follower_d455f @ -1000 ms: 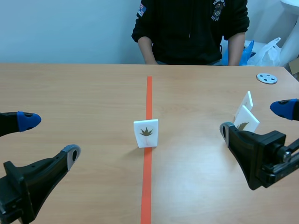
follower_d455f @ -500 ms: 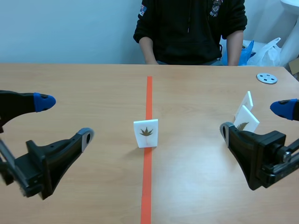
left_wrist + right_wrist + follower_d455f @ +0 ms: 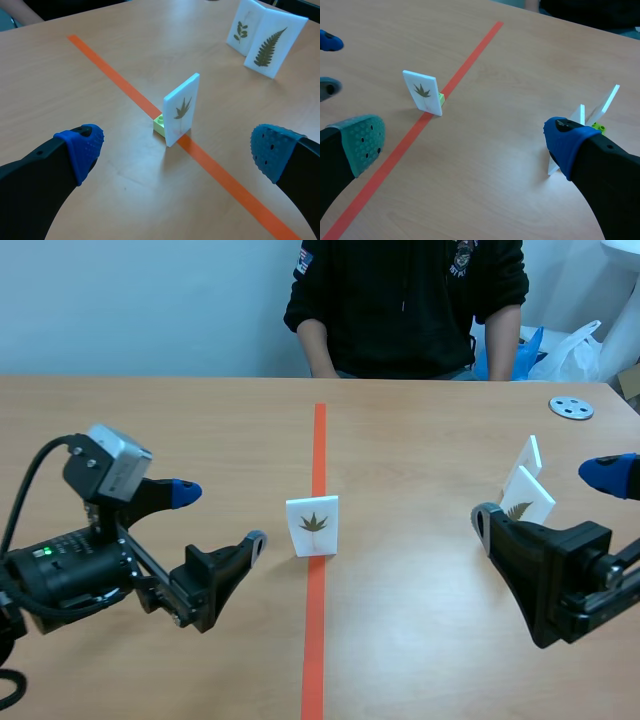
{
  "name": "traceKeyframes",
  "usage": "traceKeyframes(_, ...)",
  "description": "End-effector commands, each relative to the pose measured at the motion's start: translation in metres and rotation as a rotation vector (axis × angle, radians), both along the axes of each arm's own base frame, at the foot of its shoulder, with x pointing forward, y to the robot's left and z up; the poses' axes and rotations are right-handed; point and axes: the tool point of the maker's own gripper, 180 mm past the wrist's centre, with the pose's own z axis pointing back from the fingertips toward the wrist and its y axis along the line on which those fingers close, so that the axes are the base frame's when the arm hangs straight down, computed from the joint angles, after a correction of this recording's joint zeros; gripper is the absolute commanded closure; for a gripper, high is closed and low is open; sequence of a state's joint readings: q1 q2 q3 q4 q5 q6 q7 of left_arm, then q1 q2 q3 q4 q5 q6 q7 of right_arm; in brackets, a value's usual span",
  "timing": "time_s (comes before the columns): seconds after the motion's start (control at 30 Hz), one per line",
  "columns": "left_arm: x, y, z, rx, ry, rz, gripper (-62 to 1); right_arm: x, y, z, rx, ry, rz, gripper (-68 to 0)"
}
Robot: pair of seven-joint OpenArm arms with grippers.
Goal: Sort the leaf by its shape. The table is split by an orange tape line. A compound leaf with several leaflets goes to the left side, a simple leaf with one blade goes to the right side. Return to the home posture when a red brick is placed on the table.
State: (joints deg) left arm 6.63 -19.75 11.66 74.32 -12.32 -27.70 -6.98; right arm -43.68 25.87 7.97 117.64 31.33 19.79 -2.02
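In the scene view the leaf card (image 3: 312, 526) stands upright on the orange tape line (image 3: 316, 650). The left gripper (image 3: 220, 515) is spread wide near it, and the right gripper (image 3: 545, 497), also unclenched, is well apart. In the left wrist view the card sits on a green brick base (image 3: 159, 124) ahead of the pads (image 3: 80, 147), so this looks like the approach; next the fingers must straddle it without toppling it. The right wrist view shows a palmate leaf, too small to class.

Wooden table (image 3: 180, 420) with three leaf cards (image 3: 312, 526)
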Motion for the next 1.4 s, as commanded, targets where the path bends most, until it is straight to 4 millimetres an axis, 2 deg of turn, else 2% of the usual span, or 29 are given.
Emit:
traceKeyframes(0.0,0.007,-0.013,0.013,-0.051,-0.042,-0.022,-62.3,0.006,-0.008,0.01,-0.007,-0.039,-0.017,-67.9)
traceKeyframes(0.27,0.027,-0.054,-0.005,-0.059,-0.072,-0.105,-62.3,0.011,-0.025,0.017,-0.046,-0.067,-0.055,-67.9)
traceKeyframes(0.57,0.051,-0.076,-0.02,-0.021,-0.095,-0.143,-62.3,0.012,-0.029,0.018,-0.056,-0.07,-0.063,-67.9)
traceKeyframes(1.03,0.046,-0.105,-0.049,0.031,-0.073,-0.175,-60.1,0.012,-0.029,0.018,-0.055,-0.07,-0.064,-67.9)
traceKeyframes(1.2,0.046,-0.106,-0.058,0.044,-0.058,-0.138,-56.8,0.012,-0.028,0.02,-0.03,-0.069,-0.068,-67.9)
traceKeyframes(1.3,0.047,-0.105,-0.062,0.052,-0.056,-0.114,-51.7,0.012,-0.028,0.02,-0.03,-0.069,-0.068,-67.9)
traceKeyframes(1.37,0.047,-0.105,-0.062,0.041,-0.062,-0.113,-51.5,0.012,-0.028,0.02,-0.027,-0.069,-0.068,-67.9)
